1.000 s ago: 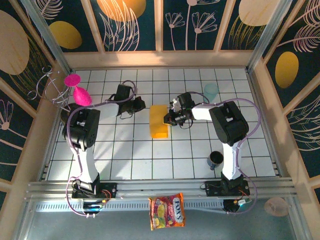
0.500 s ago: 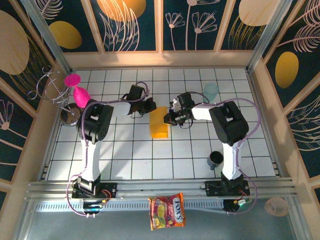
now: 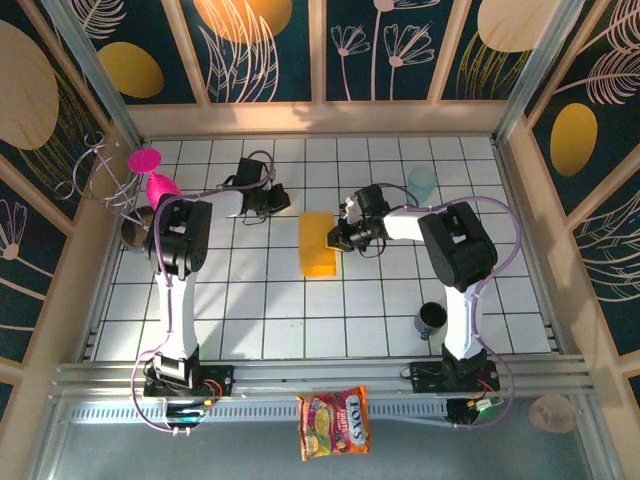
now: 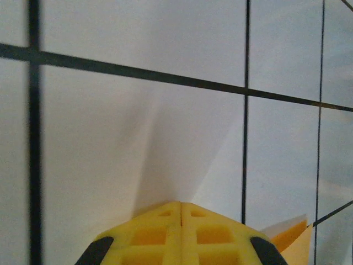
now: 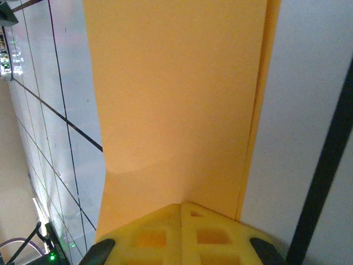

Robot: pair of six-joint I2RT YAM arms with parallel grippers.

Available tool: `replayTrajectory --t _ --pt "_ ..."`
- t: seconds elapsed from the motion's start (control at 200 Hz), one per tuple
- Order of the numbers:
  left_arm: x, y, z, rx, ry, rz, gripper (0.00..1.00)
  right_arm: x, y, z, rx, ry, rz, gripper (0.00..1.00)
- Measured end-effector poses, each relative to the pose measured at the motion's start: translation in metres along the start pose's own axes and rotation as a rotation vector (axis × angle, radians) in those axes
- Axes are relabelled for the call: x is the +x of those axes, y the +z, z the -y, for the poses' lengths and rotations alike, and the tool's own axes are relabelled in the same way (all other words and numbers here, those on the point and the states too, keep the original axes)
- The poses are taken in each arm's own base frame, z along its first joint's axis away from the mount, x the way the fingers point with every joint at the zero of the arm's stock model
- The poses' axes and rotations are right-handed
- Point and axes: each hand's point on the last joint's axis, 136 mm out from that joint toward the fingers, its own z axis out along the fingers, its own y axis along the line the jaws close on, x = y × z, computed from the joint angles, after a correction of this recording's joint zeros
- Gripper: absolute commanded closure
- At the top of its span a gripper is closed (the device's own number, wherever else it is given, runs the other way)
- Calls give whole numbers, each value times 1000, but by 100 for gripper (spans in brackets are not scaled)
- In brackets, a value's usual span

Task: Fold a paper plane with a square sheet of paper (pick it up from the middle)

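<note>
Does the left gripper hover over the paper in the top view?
No, the left gripper is over bare tiles, apart from the paper.

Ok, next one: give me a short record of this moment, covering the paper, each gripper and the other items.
square sheet of paper: folded into a narrow rectangle, the fold bulging up
left gripper: shut, off the paper, beyond its far-left corner
right gripper: shut, tips at the paper's right edge
other items: snack packet on near ledge; dark mug; teal cup
</note>
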Motion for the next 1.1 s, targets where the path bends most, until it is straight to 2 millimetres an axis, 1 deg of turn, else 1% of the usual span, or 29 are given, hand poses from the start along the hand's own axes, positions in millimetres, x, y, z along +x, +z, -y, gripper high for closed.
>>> replayTrajectory --t 0.065,0.13,0.2,0.235,0.285,0.325,0.365,0.4,0.435,0.481,0.561,0.681,0.811,0.986,1.101 --pt "6 -13 2 -3 -5 0 98 0 0 0 0 0 0 100" --pt "16 -29 12 11 -6 1 98 0 0 0 0 0 0 100" --pt "30 -46 34 49 5 6 98 0 0 0 0 0 0 100" --pt "40 -53 49 81 16 3 98 0 0 0 0 0 0 100" --pt "59 -56 69 124 30 -18 97 0 0 0 0 0 0 100" --pt "73 -56 80 149 41 -38 96 0 0 0 0 0 0 100" --pt "91 -54 89 170 47 -70 95 0 0 0 0 0 0 100" --pt "106 -50 92 179 48 -102 95 0 0 0 0 0 0 100" --pt "121 -47 92 179 43 -137 95 0 0 0 0 0 0 100" --pt "135 -43 88 171 33 -174 95 0 0 0 0 0 0 100" --pt "146 -37 80 156 17 -212 96 0 0 0 0 0 0 100" --pt "155 -29 69 131 5 -246 96 0 0 0 0 0 0 100" --pt "166 -24 49 61 15 -281 96 0 0 0 1 0 0 100" --pt "166 -25 44 47 65 -266 95 0 0 0 1 0 0 100" --pt "167 -31 38 23 93 -244 95 0 0 0 2 0 0 100"
